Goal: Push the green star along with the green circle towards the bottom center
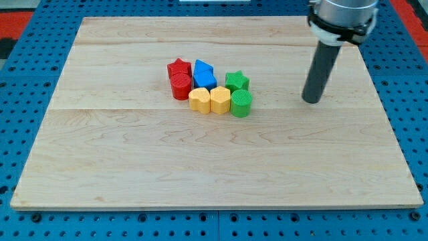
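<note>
The green star (237, 82) sits near the middle of the wooden board (134, 154), with the green circle (241, 103) touching it just below. My tip (311, 100) rests on the board to the right of both green blocks, about a hundred pixels away and touching no block. The dark rod rises from it toward the view's top right.
To the left of the green blocks lies a tight cluster: a yellow hexagon (220, 100), a yellow heart (198, 100), two blue blocks (204, 73), a red star (178, 67) and a red circle (180, 86). Blue pegboard surrounds the board.
</note>
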Robot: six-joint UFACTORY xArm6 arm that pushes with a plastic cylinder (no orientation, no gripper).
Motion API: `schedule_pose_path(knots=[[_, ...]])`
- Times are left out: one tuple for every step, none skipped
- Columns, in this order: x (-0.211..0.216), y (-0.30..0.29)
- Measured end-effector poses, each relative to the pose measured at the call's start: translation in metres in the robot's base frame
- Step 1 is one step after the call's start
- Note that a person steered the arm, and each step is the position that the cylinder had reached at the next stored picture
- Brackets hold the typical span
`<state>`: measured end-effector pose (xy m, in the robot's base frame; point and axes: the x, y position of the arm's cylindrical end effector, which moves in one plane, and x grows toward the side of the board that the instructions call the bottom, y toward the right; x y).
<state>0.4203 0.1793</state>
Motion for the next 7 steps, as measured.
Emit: schedule_pose_path(knots=[[-0.025, 0.011], [-0.045, 0.005], [-0.044, -0.002], [-0.055, -0.007], [-0.068, -0.031], [-0.068, -0.076], [-0.068, -0.110]])
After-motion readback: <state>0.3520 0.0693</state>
